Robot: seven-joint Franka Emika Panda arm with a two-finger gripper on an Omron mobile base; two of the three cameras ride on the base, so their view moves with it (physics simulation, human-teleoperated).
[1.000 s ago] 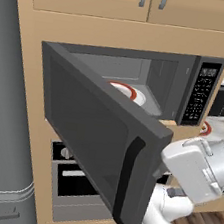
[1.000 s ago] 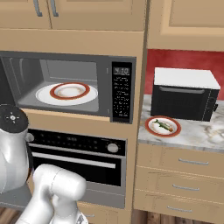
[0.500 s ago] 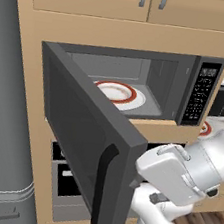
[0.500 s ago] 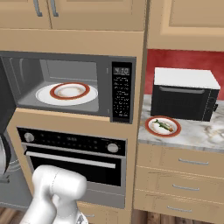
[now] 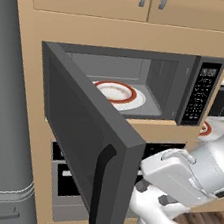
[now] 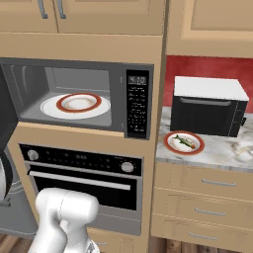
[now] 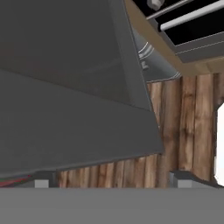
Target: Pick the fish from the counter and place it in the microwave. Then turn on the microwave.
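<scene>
Nearest the base cameras, the gripper (image 7: 111,183) hangs just beside the free edge of the open microwave door (image 5: 87,141), looking down at the wooden floor (image 7: 183,127). Its jaws stand spread wide with nothing between them.

Behind the door, the microwave (image 6: 79,96) cavity is exposed, with a red-rimmed plate (image 6: 78,104) resting on its floor. Directly below the microwave sits the black oven (image 6: 81,175).

To the right of the microwave, on the counter (image 6: 222,148), the fish (image 6: 184,143) lies on a second red-rimmed plate (image 6: 170,144) — not yet picked up. A toaster oven (image 6: 207,106) stands just behind that plate.

Risks from here:
- The arm is close beside the door; moving toward the counter could strike the door edge and swing it partly shut.
- The fish is slender — a grasp set slightly off-centre may pinch the plate rim instead, or push the fish off the plate.
</scene>
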